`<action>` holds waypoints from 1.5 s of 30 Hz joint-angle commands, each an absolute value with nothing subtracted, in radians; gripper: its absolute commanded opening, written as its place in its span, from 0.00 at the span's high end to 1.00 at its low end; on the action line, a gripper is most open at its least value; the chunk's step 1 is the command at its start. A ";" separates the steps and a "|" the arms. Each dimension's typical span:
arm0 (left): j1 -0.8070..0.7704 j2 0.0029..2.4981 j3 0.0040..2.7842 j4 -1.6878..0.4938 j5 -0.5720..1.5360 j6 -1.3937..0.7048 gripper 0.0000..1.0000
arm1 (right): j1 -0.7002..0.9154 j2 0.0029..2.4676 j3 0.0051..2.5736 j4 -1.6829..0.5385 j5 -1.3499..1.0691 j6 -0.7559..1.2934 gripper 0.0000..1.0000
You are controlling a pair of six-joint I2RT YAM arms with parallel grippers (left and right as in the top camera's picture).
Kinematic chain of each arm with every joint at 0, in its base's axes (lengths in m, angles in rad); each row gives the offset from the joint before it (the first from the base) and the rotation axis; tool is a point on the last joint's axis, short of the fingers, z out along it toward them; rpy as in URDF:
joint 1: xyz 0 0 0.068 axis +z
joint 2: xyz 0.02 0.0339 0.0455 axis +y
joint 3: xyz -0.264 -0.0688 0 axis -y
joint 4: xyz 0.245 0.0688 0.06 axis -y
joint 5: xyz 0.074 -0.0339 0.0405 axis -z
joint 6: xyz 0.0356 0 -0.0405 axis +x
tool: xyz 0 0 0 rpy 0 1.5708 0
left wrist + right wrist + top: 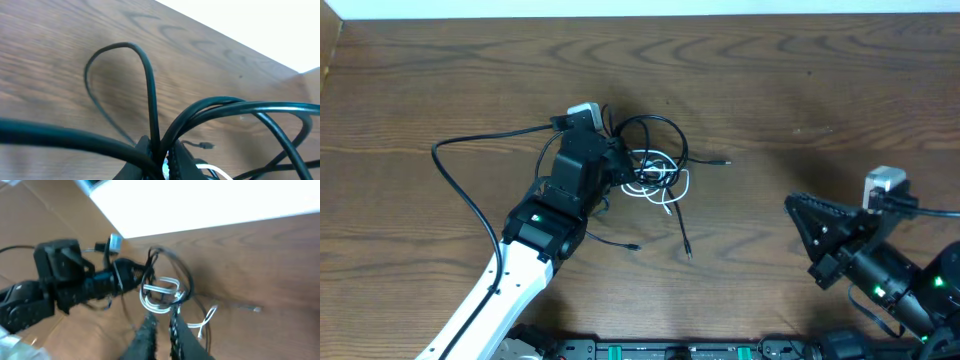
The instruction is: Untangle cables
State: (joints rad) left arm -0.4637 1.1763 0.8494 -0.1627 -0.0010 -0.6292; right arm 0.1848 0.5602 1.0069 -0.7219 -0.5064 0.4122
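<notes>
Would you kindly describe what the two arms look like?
The left arm has a white lower link, black upper housing, a green light and a small white box; the right arm is black with green lights and a similar white box.

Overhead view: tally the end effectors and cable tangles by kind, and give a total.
End effectors: 2, the left end effector at the tangle, the right end effector apart from it.
Cable tangles: 1, the cables, black and white cords.
Total: 3
</notes>
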 commanded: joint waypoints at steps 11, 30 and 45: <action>-0.463 1.176 0.855 -0.087 0.210 -0.580 0.93 | 0.200 0.957 0.993 -0.707 -0.802 0.961 0.51; -0.463 1.176 0.855 -0.087 0.210 -0.580 0.93 | 0.434 1.305 0.993 -0.377 -0.735 1.569 0.53; -0.462 1.176 0.855 -0.088 0.208 -0.580 0.92 | 0.458 1.152 0.993 -0.327 -0.650 1.024 0.99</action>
State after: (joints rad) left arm -0.4629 1.1763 0.8482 -0.0967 0.2047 -0.5938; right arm 0.4732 1.2518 0.9897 -0.3183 -0.7044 1.2064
